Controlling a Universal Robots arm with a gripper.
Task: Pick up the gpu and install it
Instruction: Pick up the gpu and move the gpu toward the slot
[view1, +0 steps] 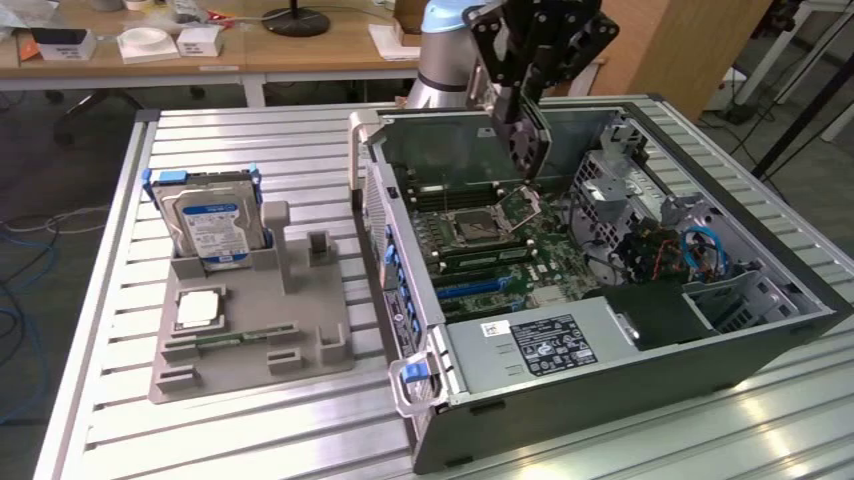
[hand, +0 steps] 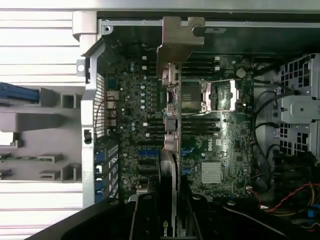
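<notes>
While the gripper (view1: 523, 95) hangs over the open computer case (view1: 694, 350), its jaws are clamped on the gpu (view1: 521, 145), which hangs upright above the inside of the case. From the wrist, the gpu (hand: 170, 165) shows edge-on over the motherboard (hand: 135, 110) inside the case

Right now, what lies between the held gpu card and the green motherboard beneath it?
Only open space: in the exterior view the flat gpu card, gripped by the black hand, hangs clear above the green motherboard.
</notes>
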